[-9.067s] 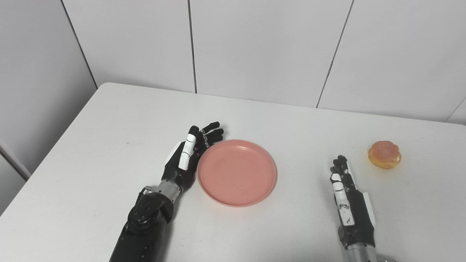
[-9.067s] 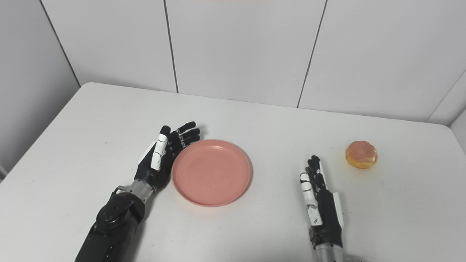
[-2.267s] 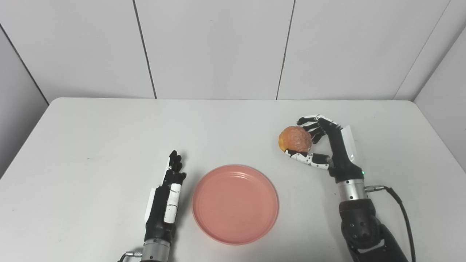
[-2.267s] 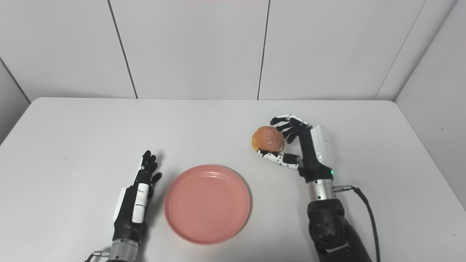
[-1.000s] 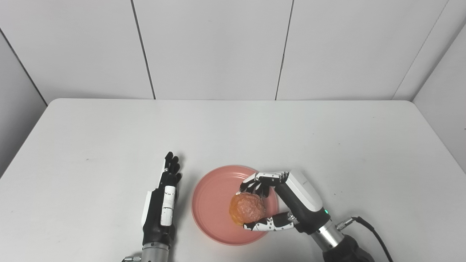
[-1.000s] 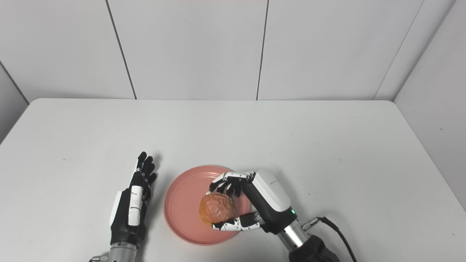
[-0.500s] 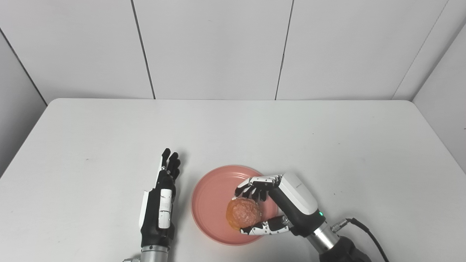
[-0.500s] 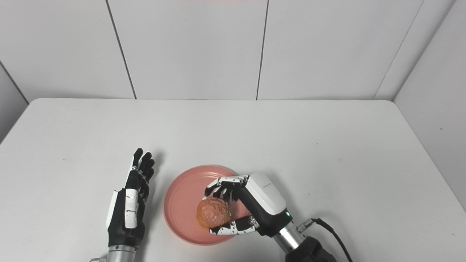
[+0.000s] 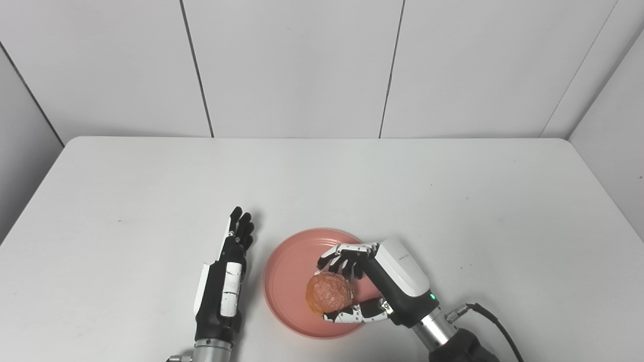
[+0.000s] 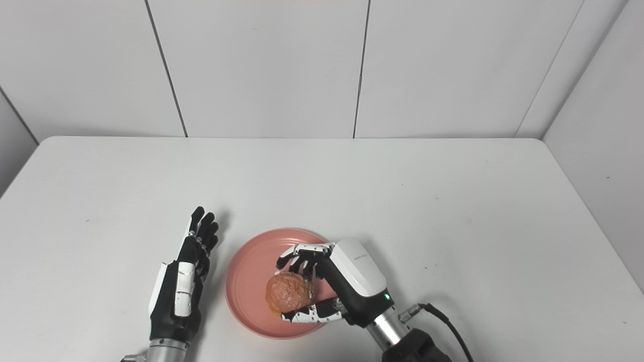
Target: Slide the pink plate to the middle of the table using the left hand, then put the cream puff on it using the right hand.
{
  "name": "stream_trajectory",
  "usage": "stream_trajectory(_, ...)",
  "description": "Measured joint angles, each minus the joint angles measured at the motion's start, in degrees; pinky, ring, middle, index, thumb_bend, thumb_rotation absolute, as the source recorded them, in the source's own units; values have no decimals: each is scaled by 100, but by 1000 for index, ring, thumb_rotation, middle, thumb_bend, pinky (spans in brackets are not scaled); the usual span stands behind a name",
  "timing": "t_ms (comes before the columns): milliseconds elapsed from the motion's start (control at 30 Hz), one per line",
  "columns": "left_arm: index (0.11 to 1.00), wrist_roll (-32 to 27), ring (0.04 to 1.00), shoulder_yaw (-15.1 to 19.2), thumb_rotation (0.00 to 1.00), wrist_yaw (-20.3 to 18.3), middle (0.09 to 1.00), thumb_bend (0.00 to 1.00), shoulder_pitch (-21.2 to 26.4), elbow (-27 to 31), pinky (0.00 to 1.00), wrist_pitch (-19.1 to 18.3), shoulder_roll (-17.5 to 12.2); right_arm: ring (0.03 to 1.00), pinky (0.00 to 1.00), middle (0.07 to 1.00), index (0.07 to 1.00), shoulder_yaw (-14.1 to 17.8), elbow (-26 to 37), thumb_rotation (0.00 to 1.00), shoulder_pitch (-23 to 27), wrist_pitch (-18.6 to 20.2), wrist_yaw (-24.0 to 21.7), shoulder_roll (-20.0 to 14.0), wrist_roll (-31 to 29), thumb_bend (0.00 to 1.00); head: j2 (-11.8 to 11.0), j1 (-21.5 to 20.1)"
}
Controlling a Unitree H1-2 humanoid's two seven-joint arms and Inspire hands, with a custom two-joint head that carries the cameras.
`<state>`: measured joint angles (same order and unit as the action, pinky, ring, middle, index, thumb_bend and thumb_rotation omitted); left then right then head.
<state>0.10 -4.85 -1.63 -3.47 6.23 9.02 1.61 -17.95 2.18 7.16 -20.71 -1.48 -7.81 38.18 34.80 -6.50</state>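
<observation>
Pinching the cream puff (image 9: pixel 329 294) over the plate (image 9: pixel 287 271), right hand (image 9: pixel 375 286); left hand (image 9: pixel 224 286) lies spread beside the plate.

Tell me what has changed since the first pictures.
The right hand took hold of the cream puff on the table's right and carried it leftward over the pink plate, still gripping it. The left hand drew back from the plate's rim, open. The camera shifted too. The plate still lies beside the left hand.
</observation>
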Motion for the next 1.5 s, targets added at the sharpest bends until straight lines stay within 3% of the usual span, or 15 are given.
stream_trajectory(100, 978, -51, 977, 1, 997, -7, 980, 685, -28, 46, 991, -119, -38, 402, 383, 511, 532, 45, -5, 0, 1, 2, 56, 35, 112, 509, 0, 0)
stream_trajectory(133, 977, -58, 976, 0, 995, -7, 979, 684, -39, 60, 990, -146, -49, 407, 396, 514, 526, 55, -12, 0, 3, 4, 87, 45, 136, 510, 174, 0)
stream_trajectory(300, 982, -90, 981, -18, 1000, -30, 982, 685, -68, 103, 995, -342, -71, 425, 469, 525, 510, 96, -161, 0, 67, 4, 216, 48, 320, 511, 298, -17)
stream_trajectory(333, 984, -90, 981, -21, 998, -39, 984, 694, -67, 103, 995, -350, -76, 565, 523, 513, 492, 98, -161, 0, 82, 4, 218, 47, 343, 516, 351, -44)
stream_trajectory(367, 985, -90, 982, -21, 996, -46, 985, 699, -65, 103, 995, -350, -79, 609, 549, 579, 493, 105, -161, 45, 93, 5, 218, 46, 347, 510, 352, -44)
stream_trajectory(400, 987, -90, 983, -20, 995, -50, 986, 705, -60, 102, 996, -350, -81, 645, 575, 661, 496, 116, -158, 99, 102, 14, 213, 45, 347, 502, 404, -53)
stream_trajectory(533, 993, -83, 986, -17, 1000, -53, 990, 715, -39, 94, 992, -366, -94, 717, 647, 740, 498, 127, -71, 138, 107, 200, 60, 18, 302, 497, 448, -53)
stream_trajectory(600, 993, -72, 990, -16, 997, -53, 992, 701, -16, 87, 996, -377, -102, 795, 732, 806, 753, 117, 47, 273, 104, 308, -126, -40, 277, 494, 474, -44)
stream_trajectory(667, 994, -72, 993, -17, 998, -53, 994, 695, 5, 87, 999, -391, -103, 830, 769, 838, 804, 112, 171, 334, 102, 433, -322, -94, 215, 501, 492, -35)
stream_trajectory(867, 985, 26, 986, -13, 995, -41, 985, 702, 44, 58, 995, -397, -101, 903, 896, 905, 868, 71, 457, 567, 76, 548, -717, -242, 43, 570, 536, -26)
stream_trajectory(1100, 968, 20, 977, 16, 977, -34, 976, 724, 86, 0, 985, -388, -70, 952, 973, 953, 912, 56, 701, 756, 55, 747, -1071, -392, 35, 638, 615, -9)
stream_trajectory(1267, 963, 35, 979, 16, 967, 19, 975, 736, 119, -23, 991, -388, -59, 971, 999, 971, 930, 154, 884, 829, -96, 773, -1117, -445, -307, 672, 633, 9)
stream_trajectory(1400, 960, 38, 978, 11, 964, 35, 975, 731, 169, -71, 987, -387, -40, 963, 990, 972, 942, 341, 994, 784, -288, 804, -1083, -397, -717, 670, 624, 79)
stream_trajectory(1500, 954, 139, 975, 15, 978, 106, 972, 745, 177, -84, 983, -373, -23, 989, 977, 997, 994, 575, 1034, 913, -502, 862, -894, -191, -1101, 622, 624, 79)
